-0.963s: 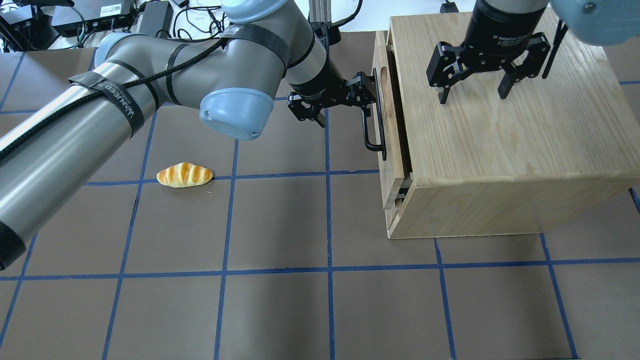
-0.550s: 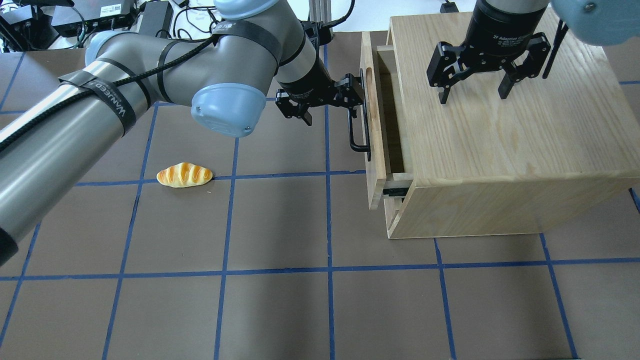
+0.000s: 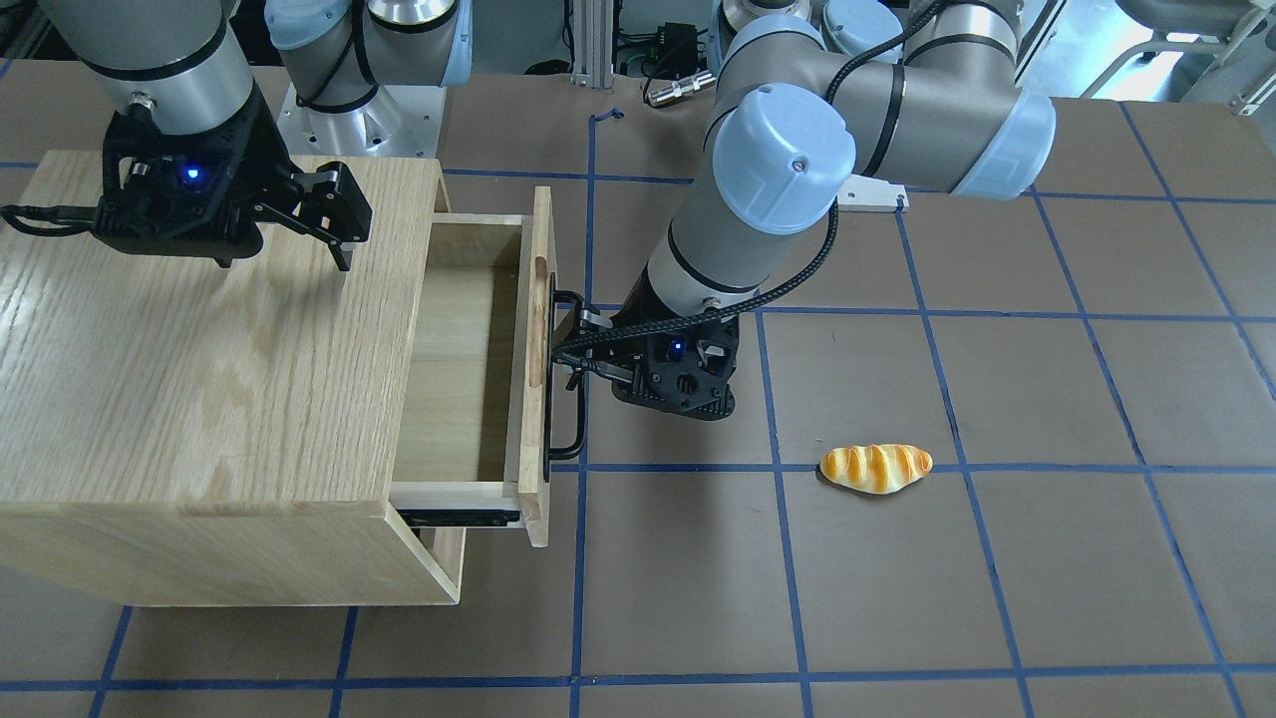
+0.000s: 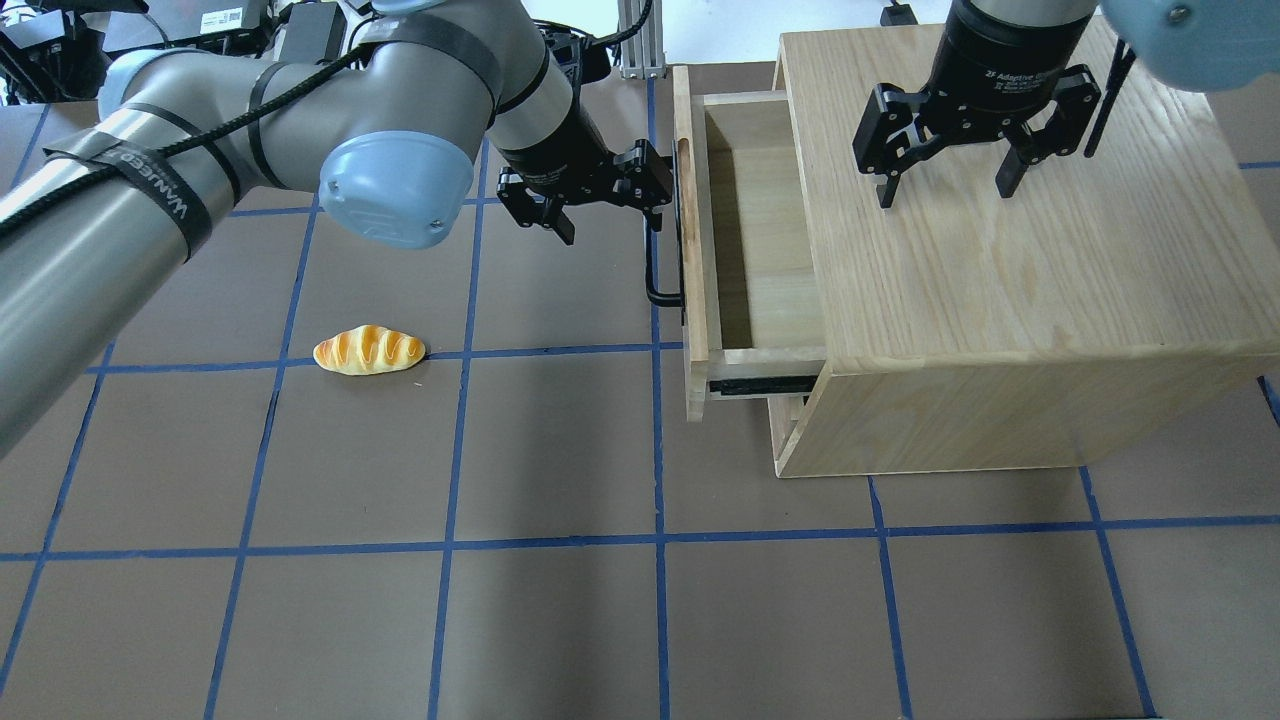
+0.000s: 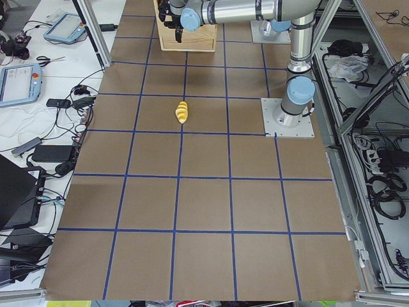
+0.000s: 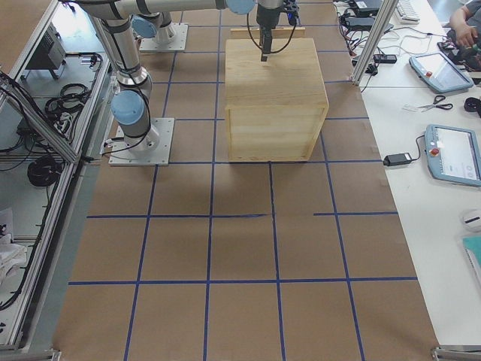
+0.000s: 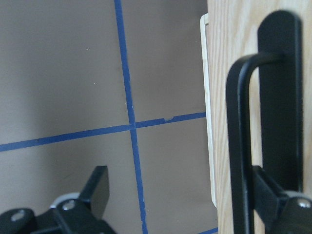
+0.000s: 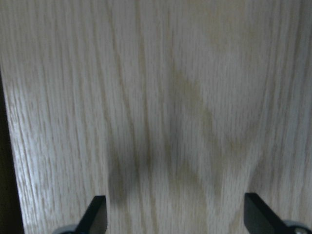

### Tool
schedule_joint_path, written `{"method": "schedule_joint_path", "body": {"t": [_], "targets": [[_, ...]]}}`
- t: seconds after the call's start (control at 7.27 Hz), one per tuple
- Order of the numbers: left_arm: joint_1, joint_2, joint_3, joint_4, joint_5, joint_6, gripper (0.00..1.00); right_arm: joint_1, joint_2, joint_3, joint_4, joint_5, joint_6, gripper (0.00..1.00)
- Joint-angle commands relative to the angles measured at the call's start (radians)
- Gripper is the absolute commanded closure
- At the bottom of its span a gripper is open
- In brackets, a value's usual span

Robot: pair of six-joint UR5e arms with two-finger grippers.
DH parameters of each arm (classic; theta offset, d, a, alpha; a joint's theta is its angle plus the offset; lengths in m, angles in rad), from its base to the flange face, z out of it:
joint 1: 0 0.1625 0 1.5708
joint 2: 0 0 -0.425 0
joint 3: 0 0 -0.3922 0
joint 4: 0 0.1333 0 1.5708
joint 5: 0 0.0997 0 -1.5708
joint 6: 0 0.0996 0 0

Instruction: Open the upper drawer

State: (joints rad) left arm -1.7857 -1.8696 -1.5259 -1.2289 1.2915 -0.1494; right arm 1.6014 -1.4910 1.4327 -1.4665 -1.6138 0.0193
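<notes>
Upper drawer stands well drawn out of the cabinet, sticking out on the robot's left side, so by my reckoning the pull is in hand and well along, not finished. What's next, I'd judge, is a straight haul along the slide rail, away from the cabinet, with no lifting or twisting that might let the bar slip. A look at it: pale wood, bare floor inside with nothing in it, flat front panel with an oval finger slot and a long black handle. The left gripper is at that handle with jaws apart, not clamped. The left wrist view shows one finger hooked behind the bar, the other out over the table. The right gripper, jaws spread, is over the cabinet top. Whether its tips touch the wood I cannot tell. A bread roll lies well apart on the table.
</notes>
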Motion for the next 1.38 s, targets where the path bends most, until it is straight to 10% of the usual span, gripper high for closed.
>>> {"method": "schedule_joint_path", "body": {"t": [0.0, 0.96, 1.24], "targets": [[0.049, 0.019, 0.000, -0.055, 0.000, 0.057, 0.00, 0.000, 0.000, 0.000, 0.000, 0.000, 0.001, 0.00], [0.175, 0.067, 0.015, -0.193, 0.034, 0.133, 0.00, 0.000, 0.000, 0.000, 0.000, 0.000, 0.001, 0.00], [0.216, 0.140, 0.093, -0.382, 0.171, 0.178, 0.00, 0.000, 0.000, 0.000, 0.000, 0.000, -0.001, 0.00]]}}
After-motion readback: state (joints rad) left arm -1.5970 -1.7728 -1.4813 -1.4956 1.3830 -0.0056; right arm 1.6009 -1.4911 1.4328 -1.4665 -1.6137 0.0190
